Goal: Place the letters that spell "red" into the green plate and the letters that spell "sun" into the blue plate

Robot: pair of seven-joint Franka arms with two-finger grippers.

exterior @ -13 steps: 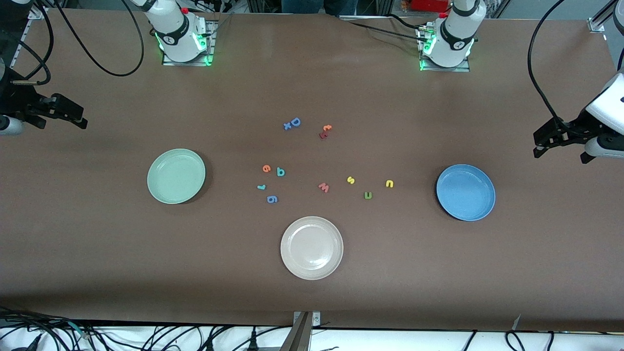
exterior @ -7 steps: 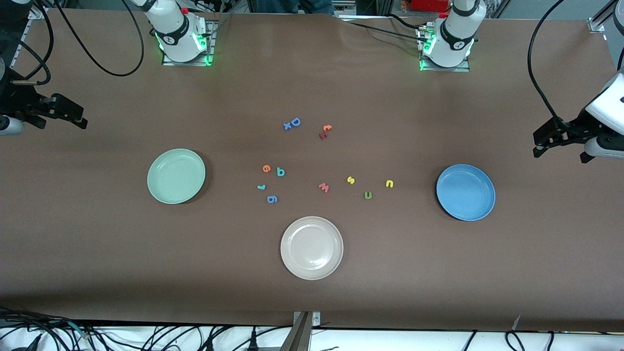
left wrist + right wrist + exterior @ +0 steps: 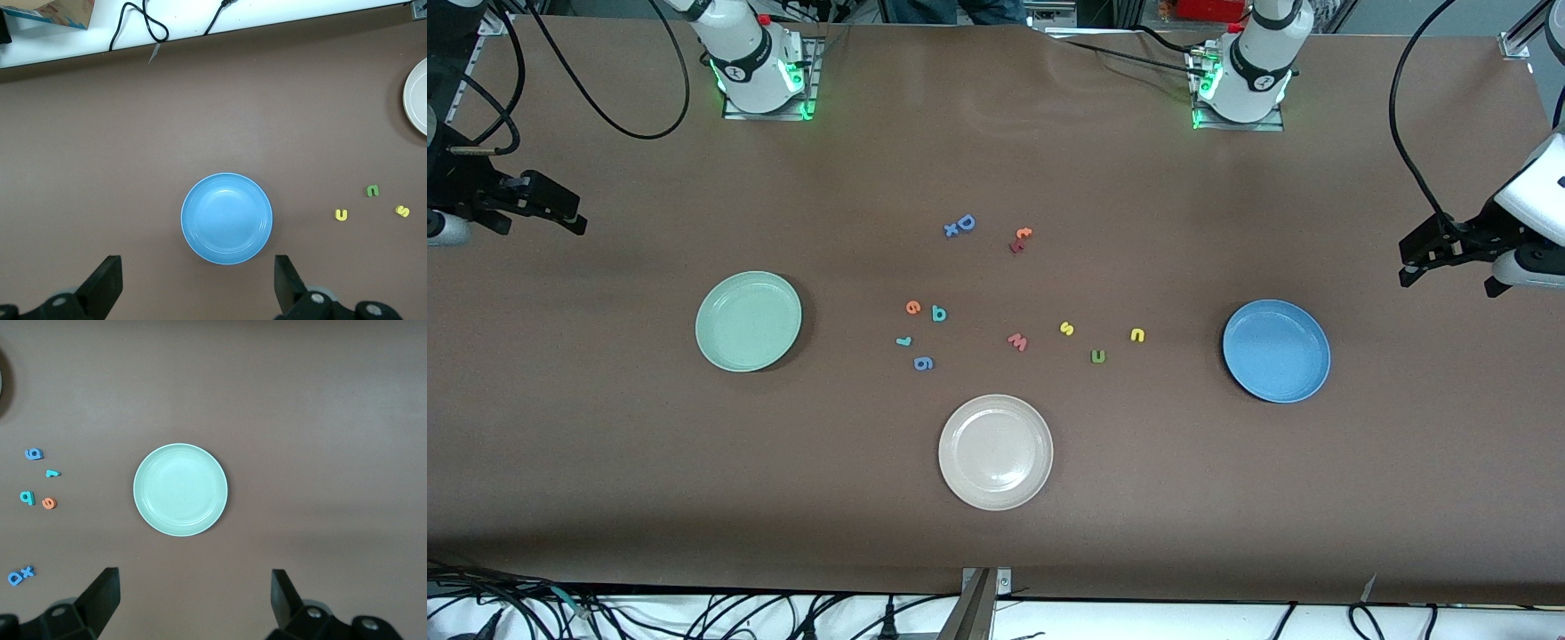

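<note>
Both arms wait at the table's ends, nothing held. Left gripper [image 3: 1412, 258], jaws spread wide, hangs over bare table at the left arm's end, farther from the front camera than the round bright blue shallow plate [image 3: 1276, 350]; right gripper [image 3: 569, 212], equally wide, hangs over the right arm's end, farther from the camera than the round pale mint-green plate [image 3: 748, 321]. Likely parked clear so the centre stays unobstructed. Both plates empty; no letter moved yet. Between the plates, toward the green one: tiny orange "e" [image 3: 912, 308], teal "d" [image 3: 939, 313], light teal "r" [image 3: 903, 340]. Toward the blue one: yellow "s" [image 3: 1066, 329], dark green arch letter [image 3: 1098, 356], yellow arch letter [image 3: 1137, 335]. The arches read as "u" or "n" depending on view; cannot tell which is which. Left wrist view cuts off the cream-white plate [image 3: 417, 97].
</note>
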